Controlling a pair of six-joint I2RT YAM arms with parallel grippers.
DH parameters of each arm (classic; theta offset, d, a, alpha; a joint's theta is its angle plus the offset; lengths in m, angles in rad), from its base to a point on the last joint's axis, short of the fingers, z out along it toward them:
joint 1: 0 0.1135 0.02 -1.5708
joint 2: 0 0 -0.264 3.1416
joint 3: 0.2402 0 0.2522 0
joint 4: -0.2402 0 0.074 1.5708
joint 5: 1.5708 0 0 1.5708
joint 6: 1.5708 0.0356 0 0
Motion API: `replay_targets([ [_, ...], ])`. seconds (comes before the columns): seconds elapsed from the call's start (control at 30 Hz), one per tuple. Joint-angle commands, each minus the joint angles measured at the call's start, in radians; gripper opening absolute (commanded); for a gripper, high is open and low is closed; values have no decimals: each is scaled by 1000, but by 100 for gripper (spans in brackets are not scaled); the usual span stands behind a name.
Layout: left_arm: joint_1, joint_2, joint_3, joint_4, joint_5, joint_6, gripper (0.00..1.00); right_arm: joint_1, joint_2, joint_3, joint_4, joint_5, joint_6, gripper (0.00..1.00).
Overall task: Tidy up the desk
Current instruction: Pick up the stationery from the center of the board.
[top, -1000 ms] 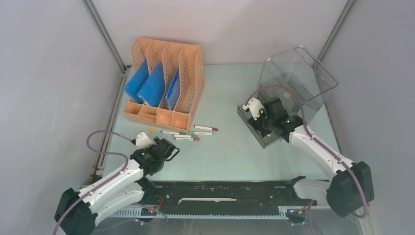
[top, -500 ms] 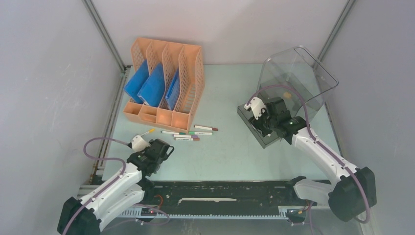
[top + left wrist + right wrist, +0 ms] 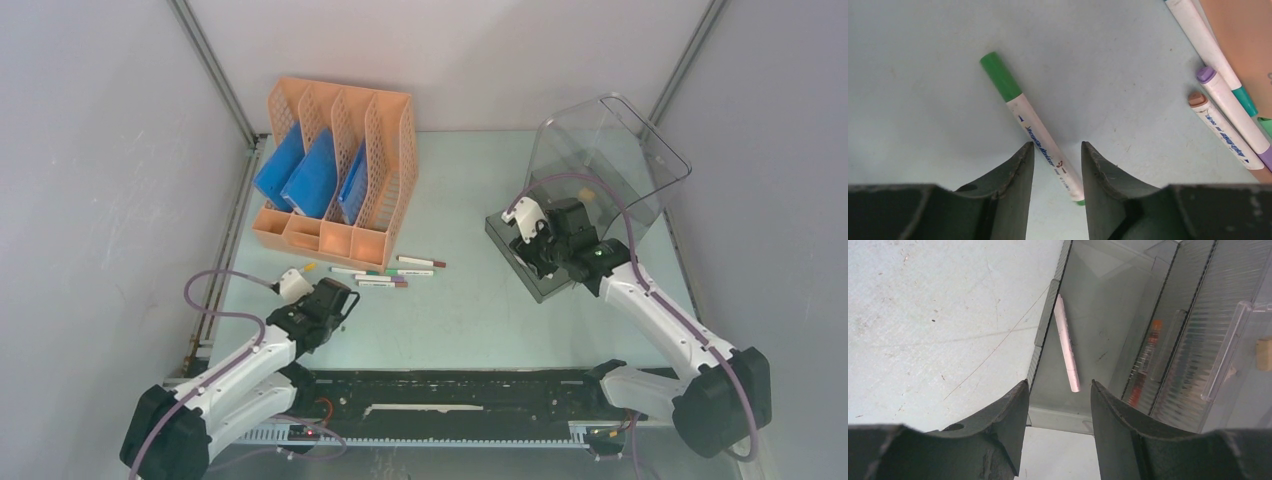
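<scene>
The desk (image 3: 460,310) is a pale mint-green tabletop. My left gripper (image 3: 343,297) is open low over its near left part. In the left wrist view the gripper (image 3: 1057,145) straddles a white marker with a green cap (image 3: 1030,127) that lies flat on the desk, and neither finger touches it. My right gripper (image 3: 528,255) is open and empty over the dark pulled-out drawer (image 3: 540,275). In the right wrist view the gripper (image 3: 1059,382) hangs above the drawer's front edge (image 3: 1068,419), and a pale pink stick (image 3: 1066,342) lies inside the drawer.
An orange perforated file rack (image 3: 335,170) holding blue folders stands at the back left. Several markers (image 3: 385,272) lie in front of it, also in the left wrist view (image 3: 1223,120). A clear plastic drawer box (image 3: 600,160) stands at the back right, with a red-orange pen (image 3: 1145,362) inside.
My left arm has shifted and its gripper has moved slightly down towards the desk. My right gripper has barely moved over the drawer.
</scene>
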Motion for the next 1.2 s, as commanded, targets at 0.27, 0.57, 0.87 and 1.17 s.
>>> replay_targets([
  [0.27,6,153,53,28,86,70,41,-11,-58,12,7,-12,-5,57],
  [0.57,6,241,105,12,121,113,32,-13,-79,12,12,-15,-1,57],
  [0.87,6,211,82,74,193,180,7,-20,-99,12,15,-24,4,58],
  [1.17,5,28,30,107,264,275,0,-20,-107,12,13,-51,5,59],
])
